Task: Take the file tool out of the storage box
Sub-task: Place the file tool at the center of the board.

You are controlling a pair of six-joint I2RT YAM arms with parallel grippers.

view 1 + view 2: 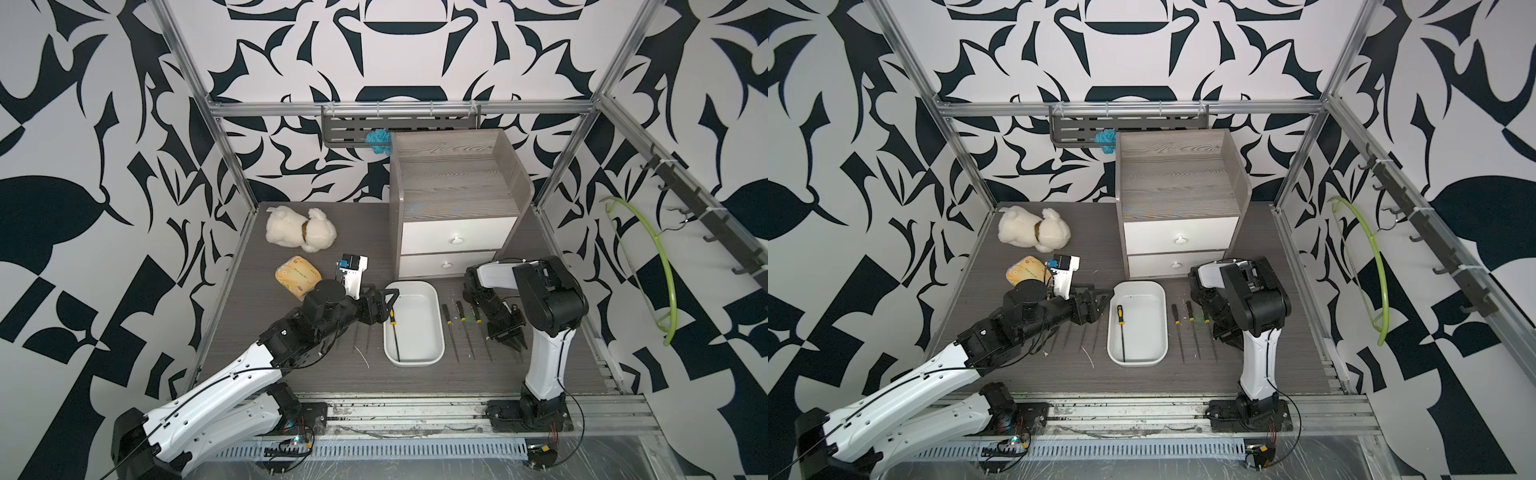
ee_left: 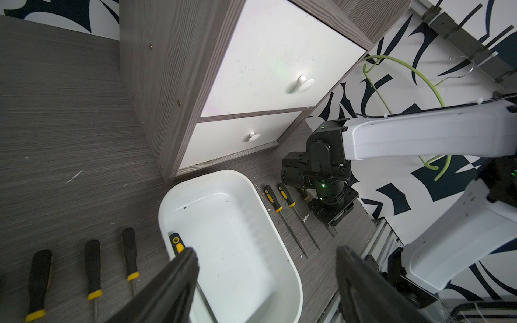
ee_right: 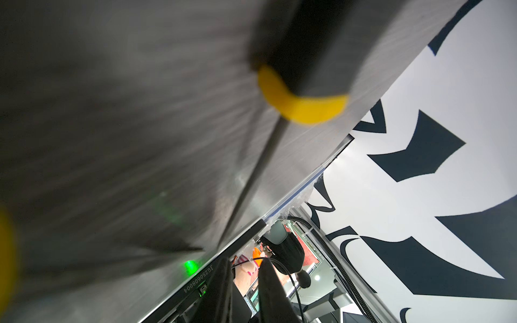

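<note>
Smooth white round-cornered storage box (image 1: 440, 332) holds 1 slim file (image 1: 395, 336).
Left claw (image 1: 390, 308) spread wide at its 10 o'clock; right claw (image 1: 514, 344) slightly parted, empty.

Robotics lab test cell: aluminium frame (image 1: 291, 109) boxing in a wood-grain counter (image 1: 332, 374), black-and-white patterned backdrop panels (image 1: 83, 104), left arm (image 1: 232, 382) and right arm (image 1: 544, 365) bolted to a rail (image 1: 415, 409) along the counter's front edge.

At least seven files (image 2: 176, 246), one tray (image 2: 212, 174)

The loose file (image 3: 305, 106) is blurred, handle cut off — probably too close. A left gripper (image 2: 265, 250) finger (image 2: 173, 285) partly hides the file tool (image 2: 176, 243).
</note>
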